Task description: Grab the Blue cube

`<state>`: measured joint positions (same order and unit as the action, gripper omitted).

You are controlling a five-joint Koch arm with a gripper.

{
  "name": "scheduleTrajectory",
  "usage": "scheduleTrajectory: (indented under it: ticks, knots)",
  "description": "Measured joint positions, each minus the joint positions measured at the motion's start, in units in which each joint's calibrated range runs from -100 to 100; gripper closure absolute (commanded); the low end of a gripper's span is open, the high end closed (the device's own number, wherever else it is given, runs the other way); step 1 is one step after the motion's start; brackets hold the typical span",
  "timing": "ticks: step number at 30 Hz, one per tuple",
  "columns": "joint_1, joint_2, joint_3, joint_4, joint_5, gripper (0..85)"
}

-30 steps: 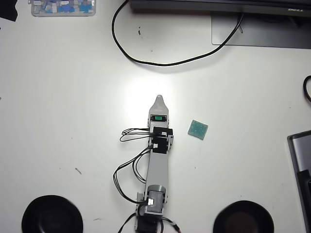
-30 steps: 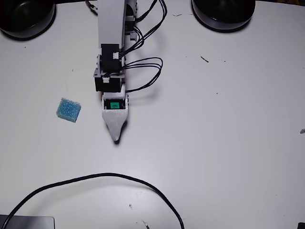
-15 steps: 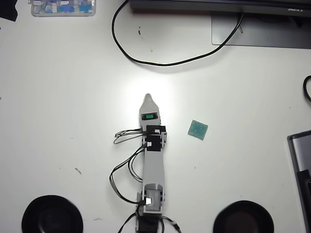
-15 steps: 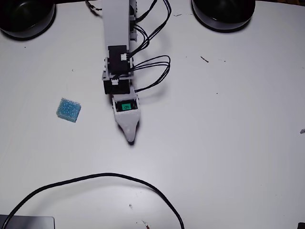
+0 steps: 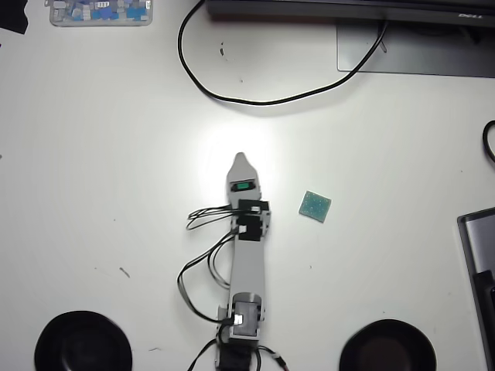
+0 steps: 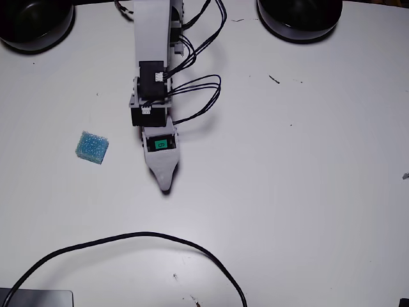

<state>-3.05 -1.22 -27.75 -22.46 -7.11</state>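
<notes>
The Blue cube (image 5: 315, 205) (image 6: 92, 147) is seen lying flat on the white table (image 5: 100, 178) (image 6: 307, 179), its speckled top face upward. No long axis can be made out, since the face is close to square; its edges are turned slightly off the table's lines, so that one corner is pointed toward the lower right in the overhead view.

Taking the cube as landmark, the gripper (image 5: 242, 159) (image 6: 166, 187) is found well apart from it, to its left and slightly above in the overhead view, to its right and below in the fixed view. Only a single pointed tip is shown in both views, so how far the jaws are parted cannot be told. Nothing is seen held.

Bare table is left on every side of the cube. The black cable (image 5: 232, 97) (image 6: 128, 240) is laid well above it in the overhead view, a black bowl (image 5: 387, 346) (image 6: 33, 22) well below it, and a grey-framed device (image 5: 481, 270) far to its right at the table edge.

Compared with half a second ago, the gripper tip has been swung back a little toward the cube's side, while the cube has not been moved.
</notes>
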Motion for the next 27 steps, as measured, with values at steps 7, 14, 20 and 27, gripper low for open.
scheduleTrajectory:
  ticks: [7, 14, 20, 27]
  knots:
    - [1.0, -2.0, 2.4, -5.4, -4.7, 36.7]
    - [-0.3, -13.4, 2.2, -9.8, -12.7, 37.5]
    - [-4.7, -15.0, 2.0, -9.8, -24.0, 37.6]
    - [-9.6, -19.2, -8.1, 0.0, -36.5, 37.7]
